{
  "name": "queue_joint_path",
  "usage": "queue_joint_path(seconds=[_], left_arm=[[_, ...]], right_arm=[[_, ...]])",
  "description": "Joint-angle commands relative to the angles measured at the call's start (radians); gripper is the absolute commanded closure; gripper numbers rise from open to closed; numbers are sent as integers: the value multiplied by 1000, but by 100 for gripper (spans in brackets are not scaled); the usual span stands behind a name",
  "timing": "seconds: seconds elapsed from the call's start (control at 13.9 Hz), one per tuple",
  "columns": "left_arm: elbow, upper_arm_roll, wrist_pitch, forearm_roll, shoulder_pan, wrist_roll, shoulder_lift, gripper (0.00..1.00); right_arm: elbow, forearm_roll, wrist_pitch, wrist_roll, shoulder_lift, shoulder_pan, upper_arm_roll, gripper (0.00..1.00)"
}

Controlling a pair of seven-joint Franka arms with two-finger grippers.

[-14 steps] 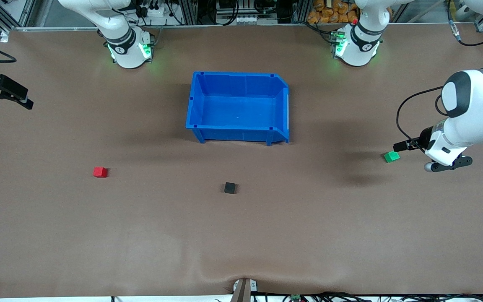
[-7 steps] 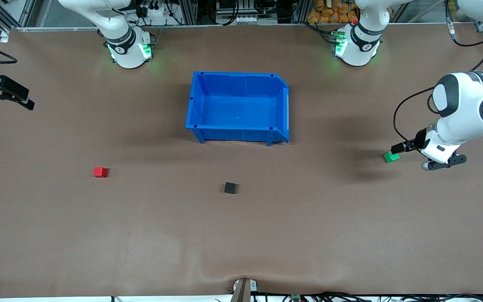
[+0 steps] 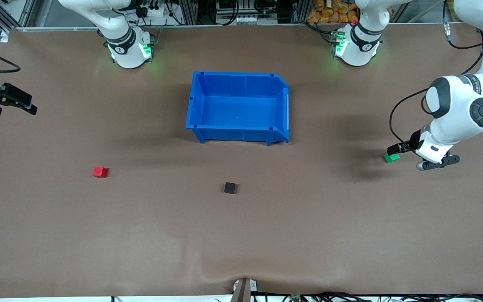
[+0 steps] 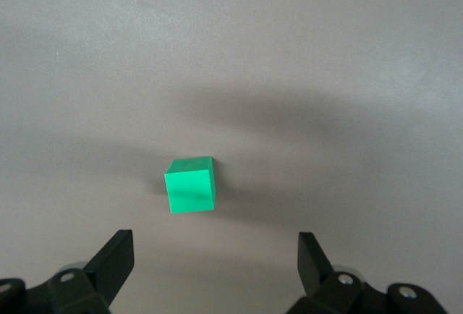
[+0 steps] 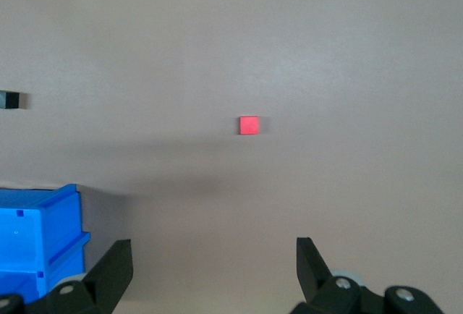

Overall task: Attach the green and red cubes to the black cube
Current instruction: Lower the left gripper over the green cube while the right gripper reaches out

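The small black cube (image 3: 230, 188) sits on the brown table, nearer the front camera than the blue bin; it also shows at the edge of the right wrist view as the black cube (image 5: 9, 99). The red cube (image 3: 100, 172) (image 5: 249, 125) lies toward the right arm's end. The green cube (image 3: 391, 157) (image 4: 190, 185) lies toward the left arm's end. My left gripper (image 3: 397, 150) (image 4: 215, 249) hangs open just over the green cube, which lies ahead of the fingertips, untouched. My right gripper (image 3: 15, 110) (image 5: 213, 252) is open and empty over the table's edge at the right arm's end, well away from the red cube.
An empty blue bin (image 3: 238, 107) (image 5: 40, 234) stands mid-table between the two arm bases, farther from the front camera than the black cube. Brown mat (image 3: 266, 235) covers the whole table.
The left arm has swung in and come lower, bringing its open gripper closer over the green cube. The right gripper has drifted slightly. No cube has moved.
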Motion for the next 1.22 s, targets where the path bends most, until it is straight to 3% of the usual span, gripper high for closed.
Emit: queue_joint_path(seconds=[0.0,0.5,0.79,1.01,1.15], left_arm=[[-8,-5,40,3,24,5,25,0],[21,-4,75,9,22,11,103,0],[46,-4,75,68,30,-1,140,0],[67,-5,75,58,30,-68,152,0],[70,-5,77,61,24,-76,178,0]], right_arm=[[0,6,-8,-1,6,-70,14,0],[6,-2,2,-1,125,-98,14,0],[6,13,37,-7,245,-124,17,0],[-36,13,145,-19,331,-116,20,0],[-120,13,260,-88,352,-119,20,0]])
